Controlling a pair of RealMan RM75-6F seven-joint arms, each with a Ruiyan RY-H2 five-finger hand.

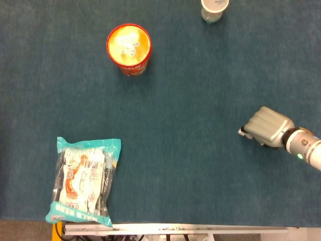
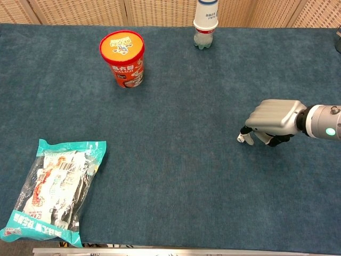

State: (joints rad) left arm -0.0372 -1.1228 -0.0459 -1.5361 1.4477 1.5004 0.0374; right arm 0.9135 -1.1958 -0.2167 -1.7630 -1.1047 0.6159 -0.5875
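Note:
My right hand (image 2: 274, 118) (image 1: 267, 126) is at the right side of the blue table cloth (image 2: 176, 176), palm down with its fingers curled toward the surface. Its fingertips (image 2: 245, 131) close on a small white die (image 2: 241, 140) that sits on the cloth at the hand's left edge. In the head view only a sliver of the die (image 1: 242, 132) shows from under the hand. My left hand is not in either view.
A red instant noodle cup (image 2: 123, 58) (image 1: 129, 48) stands at the back left. A clear bottle with a white label (image 2: 205, 22) (image 1: 213, 9) stands at the back centre. A teal snack bag (image 2: 57, 189) (image 1: 84, 179) lies flat at the front left, near the table's front edge.

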